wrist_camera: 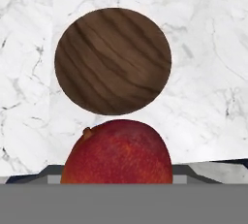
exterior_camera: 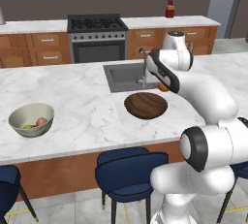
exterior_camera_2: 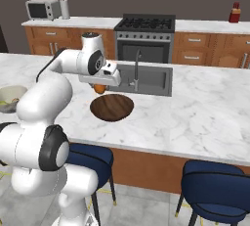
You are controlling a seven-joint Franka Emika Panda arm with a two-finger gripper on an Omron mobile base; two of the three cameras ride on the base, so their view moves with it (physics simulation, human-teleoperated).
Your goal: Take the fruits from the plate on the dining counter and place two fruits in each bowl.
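Between the claw (exterior_camera_2: 100,87) fingers sits a fruit (wrist_camera: 117,151), orange in the base views and red-orange in the hand view; the claw is clenched on it and holds it clear of the bench (exterior_camera: 87,116). Seen from the hand camera, the fruit lies at 6 o'clock of the dark wooden bowl (wrist_camera: 113,61), whose inside shows bare wood grain. From the right base camera, the held fruit hangs just above the bowl's far rim, at about 11 o'clock of the bowl. That bowl rests on the white marble bench just in front of the sink (exterior_camera: 127,76), near the faucet (exterior_camera_2: 136,68). Well apart, at 9 o'clock along the bench in the left base view, stands the pale cream bowl (exterior_camera: 31,119), containing a pinkish-red fruit (exterior_camera: 41,121) and a yellow-green fruit (exterior_camera: 29,126) touching each other. Blue stools (exterior_camera: 131,168) stand against the bench's near side. Beyond, a stove (exterior_camera: 97,37) stands among wooden cabinets.
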